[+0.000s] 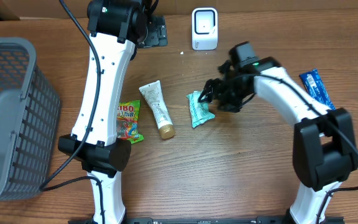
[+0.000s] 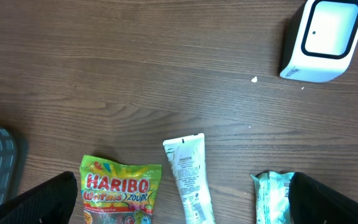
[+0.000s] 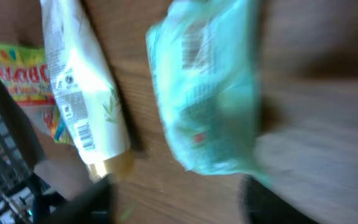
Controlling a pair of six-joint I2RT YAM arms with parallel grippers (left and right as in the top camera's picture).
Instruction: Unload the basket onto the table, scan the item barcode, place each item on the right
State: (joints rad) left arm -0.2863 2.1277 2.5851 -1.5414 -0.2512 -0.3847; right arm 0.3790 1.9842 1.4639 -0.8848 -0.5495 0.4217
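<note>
A mint-green packet [image 1: 199,109] lies flat on the wooden table under my right gripper [image 1: 213,96]. In the right wrist view the packet [image 3: 207,93] is blurred and lies between the gripper's jaws, which are closing on it. The white barcode scanner [image 1: 204,28] stands at the back of the table, and the left wrist view catches it [image 2: 325,40] at top right. My left gripper [image 1: 153,31] hangs high at the back, open and empty [image 2: 182,199], looking down on the items.
A white tube [image 1: 157,111] and a Haribo bag [image 1: 128,120] lie left of the packet. A blue packet [image 1: 316,87] lies at the far right. A grey mesh basket [image 1: 11,118] fills the left side.
</note>
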